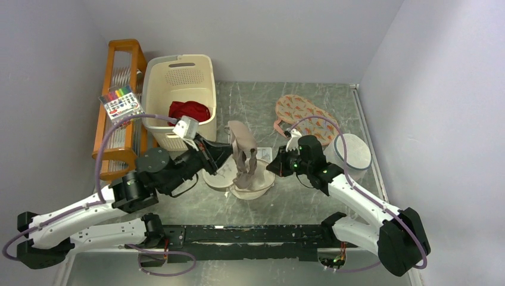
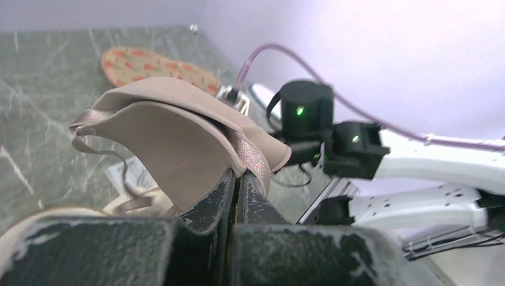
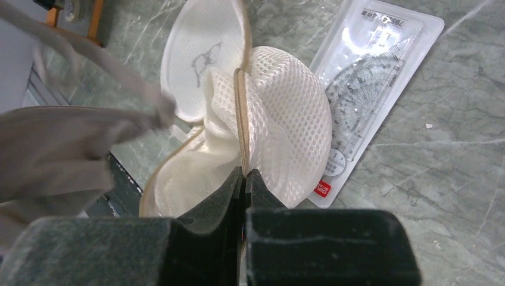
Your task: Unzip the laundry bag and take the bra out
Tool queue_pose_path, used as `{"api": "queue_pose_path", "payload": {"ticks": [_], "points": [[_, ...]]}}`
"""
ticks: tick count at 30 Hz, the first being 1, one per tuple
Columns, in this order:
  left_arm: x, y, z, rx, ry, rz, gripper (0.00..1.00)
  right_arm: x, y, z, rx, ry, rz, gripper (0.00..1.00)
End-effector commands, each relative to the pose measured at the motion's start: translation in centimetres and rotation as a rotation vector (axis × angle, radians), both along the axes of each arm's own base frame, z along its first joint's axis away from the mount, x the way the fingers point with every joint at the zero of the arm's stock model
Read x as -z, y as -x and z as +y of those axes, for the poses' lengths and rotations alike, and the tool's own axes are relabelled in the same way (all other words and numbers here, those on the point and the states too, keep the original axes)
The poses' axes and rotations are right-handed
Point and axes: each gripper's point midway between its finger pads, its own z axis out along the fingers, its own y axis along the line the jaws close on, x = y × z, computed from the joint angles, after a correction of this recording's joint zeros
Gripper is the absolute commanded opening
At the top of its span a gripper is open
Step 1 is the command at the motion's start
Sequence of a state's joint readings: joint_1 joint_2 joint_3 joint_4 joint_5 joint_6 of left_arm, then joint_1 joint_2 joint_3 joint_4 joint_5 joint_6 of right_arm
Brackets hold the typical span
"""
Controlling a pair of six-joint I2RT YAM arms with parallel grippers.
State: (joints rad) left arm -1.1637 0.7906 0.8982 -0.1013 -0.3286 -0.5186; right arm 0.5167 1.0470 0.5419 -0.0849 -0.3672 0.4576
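The taupe bra (image 1: 243, 152) is lifted over the laundry bag, one end pinched in my left gripper (image 1: 228, 150), which is shut on it. In the left wrist view the bra's cup (image 2: 172, 134) spreads out from the closed tips of the left gripper (image 2: 238, 174). The cream mesh laundry bag (image 1: 253, 183) lies gaping open below, its straps end still trailing into it. My right gripper (image 1: 276, 167) is shut on the bag's zip rim. In the right wrist view the right gripper (image 3: 244, 173) clamps the tan zip edge of the laundry bag (image 3: 286, 113). The bra (image 3: 53, 149) blurs at the left.
A clear ruler set (image 3: 381, 71) lies under the bag's far side. A cream laundry basket (image 1: 178, 77) with red cloth (image 1: 189, 110) and a wooden rack (image 1: 119, 149) with a marker pack (image 1: 121, 101) stand back left. A patterned cloth (image 1: 304, 113) and a white drum-shaped mesh bag (image 1: 351, 152) sit right.
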Motion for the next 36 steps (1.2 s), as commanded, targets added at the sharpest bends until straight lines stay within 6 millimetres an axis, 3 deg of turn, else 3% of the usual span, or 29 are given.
{"api": "queue_pose_path", "payload": {"ticks": [1, 7, 11, 18, 23, 27, 28, 33, 36], "points": [[-6.3, -0.3, 0.9, -0.023, 0.113, -0.119, 0.07, -0.2, 0.1, 0.3, -0.008, -0.025, -0.010, 0.00], [-9.9, -1.5, 0.9, -0.083, 0.102, -0.194, 0.07, -0.3, 0.3, 0.4, -0.012, -0.033, -0.002, 0.00], [-11.0, -2.8, 1.1, -0.149, 0.034, -0.253, 0.07, -0.4, 0.4, 0.3, -0.007, -0.035, -0.006, 0.00], [-13.3, -7.1, 4.5, -0.462, -0.129, -0.246, 0.07, -0.8, 0.3, 0.5, -0.013, -0.042, -0.009, 0.00], [-15.1, -9.8, 5.7, -0.561, -0.217, -0.298, 0.07, -1.2, 0.2, 0.5, -0.013, -0.043, -0.018, 0.00], [-14.8, -14.3, 7.5, -0.596, -0.276, -0.329, 0.07, -1.3, 0.3, 0.3, -0.011, -0.041, -0.022, 0.00], [-14.6, -15.8, 8.9, -0.626, -0.289, -0.334, 0.07, -1.4, 0.3, 0.3, -0.010, -0.042, -0.023, 0.00], [-14.3, -19.6, 10.3, -0.614, -0.334, -0.383, 0.07, -1.7, 0.5, 0.2, -0.007, -0.042, -0.029, 0.00], [-12.9, -22.2, 11.5, -0.673, -0.379, -0.349, 0.07, -1.8, 0.5, 0.1, -0.006, -0.039, -0.033, 0.00]]}}
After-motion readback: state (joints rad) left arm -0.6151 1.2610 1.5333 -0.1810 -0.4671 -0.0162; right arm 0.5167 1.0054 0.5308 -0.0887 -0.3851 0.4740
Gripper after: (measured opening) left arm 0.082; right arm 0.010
